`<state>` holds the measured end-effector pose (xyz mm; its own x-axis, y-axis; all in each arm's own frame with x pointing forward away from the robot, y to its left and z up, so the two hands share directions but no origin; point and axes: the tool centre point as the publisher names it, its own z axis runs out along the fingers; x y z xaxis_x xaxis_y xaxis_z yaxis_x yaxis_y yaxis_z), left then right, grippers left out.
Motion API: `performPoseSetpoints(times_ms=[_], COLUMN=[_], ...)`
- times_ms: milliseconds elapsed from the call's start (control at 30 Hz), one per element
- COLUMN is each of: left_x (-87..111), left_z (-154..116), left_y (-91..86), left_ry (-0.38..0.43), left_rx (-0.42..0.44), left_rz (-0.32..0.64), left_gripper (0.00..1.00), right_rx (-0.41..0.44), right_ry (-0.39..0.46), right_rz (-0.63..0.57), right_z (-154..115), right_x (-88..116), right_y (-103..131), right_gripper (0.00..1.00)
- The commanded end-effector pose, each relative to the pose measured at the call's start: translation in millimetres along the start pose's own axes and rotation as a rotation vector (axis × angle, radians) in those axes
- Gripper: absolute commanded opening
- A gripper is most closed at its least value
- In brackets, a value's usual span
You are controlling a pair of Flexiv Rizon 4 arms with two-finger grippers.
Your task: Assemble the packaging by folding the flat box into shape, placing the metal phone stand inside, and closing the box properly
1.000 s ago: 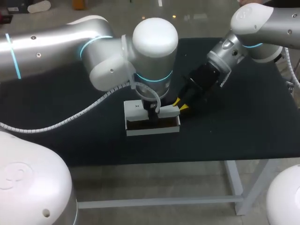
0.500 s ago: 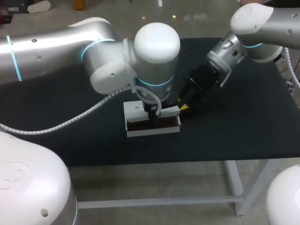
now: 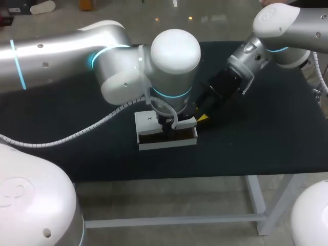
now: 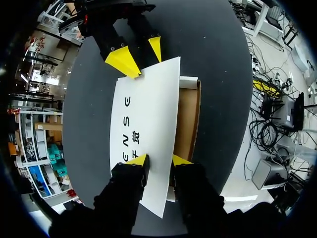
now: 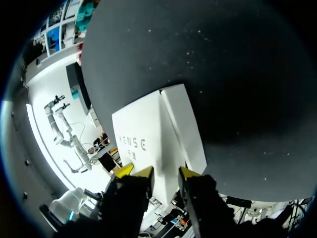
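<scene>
Lying somewhat closer to the near edge of the black table (image 3: 266,133) than to its far edge, the white box (image 3: 167,139) is seen with its brown inside uncovered along the near side. It is placed well apart from the table's left and right edges, and dark tabletop is shown on every side of it, most widely to the left and right. Its near wall is lined up roughly parallel with the table's near edge.

The lid flap (image 4: 148,109) is held raised over the far part of the box, with its long free edge above the brown inside. The left gripper (image 4: 158,161) is positioned above the middle of the box. In its wrist view the flap is seen running between the two yellow tips, one on the printed face and the other at the free edge beside the brown inside. The claw is thus closed narrowly on the lid flap. The left arm (image 3: 77,56) is extended in from the left, and its bulky wrist is placed directly over the box, so part of the far half is covered in the head view.

The right gripper (image 5: 162,173) is located at the box's far right corner, at the end of the right arm (image 3: 287,25), which is angled in from the far right. Its fingers are set close together at the flap's end, not yet pinching it. The two grippers are pointed toward each other along the flap. Little room is left between the two wrists above the box's right end.
</scene>
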<state>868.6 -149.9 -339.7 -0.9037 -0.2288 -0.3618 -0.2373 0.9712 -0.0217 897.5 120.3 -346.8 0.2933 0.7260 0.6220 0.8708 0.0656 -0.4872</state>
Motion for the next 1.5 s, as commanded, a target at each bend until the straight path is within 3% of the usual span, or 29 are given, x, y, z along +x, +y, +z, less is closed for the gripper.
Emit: performPoseSetpoints(times_ms=[33,1067,1167,1233,1333,1400,1500], left_x=[5.8,18.1,18.8,19.3,19.5,19.6,20.2], left_z=[3,14,14,15,15,15,15], left_y=[-1.7,-1.6,-1.4,-1.3,-1.1,-0.8,-0.3], left_ry=[-0.007,-0.009,-0.008,-0.006,-0.004,-0.004,-0.002], left_rx=[-0.008,-0.025,-0.024,-0.023,-0.022,-0.022,-0.023], left_rz=[0.0,0.031,0.033,0.035,0.034,0.034,0.035], left_gripper=[0.28,0.33,0.33,0.34,0.34,0.35,0.36], right_rx=[-0.015,-0.036,-0.039,-0.04,-0.043,-0.045,-0.05], right_ry=[0.001,-0.006,-0.009,-0.009,-0.012,-0.011,-0.009], right_rz=[0.002,-0.009,-0.012,-0.014,-0.015,-0.017,-0.023], right_z=[-2,-5,-5,-4,-4,-4,-3], right_x=[-1,0,0,1,1,1,2], right_y=[-6,-11,-12,-12,-12,-13,-14], right_gripper=[0.35,0.32,0.29,0.18,0.13,0.0,0.0])
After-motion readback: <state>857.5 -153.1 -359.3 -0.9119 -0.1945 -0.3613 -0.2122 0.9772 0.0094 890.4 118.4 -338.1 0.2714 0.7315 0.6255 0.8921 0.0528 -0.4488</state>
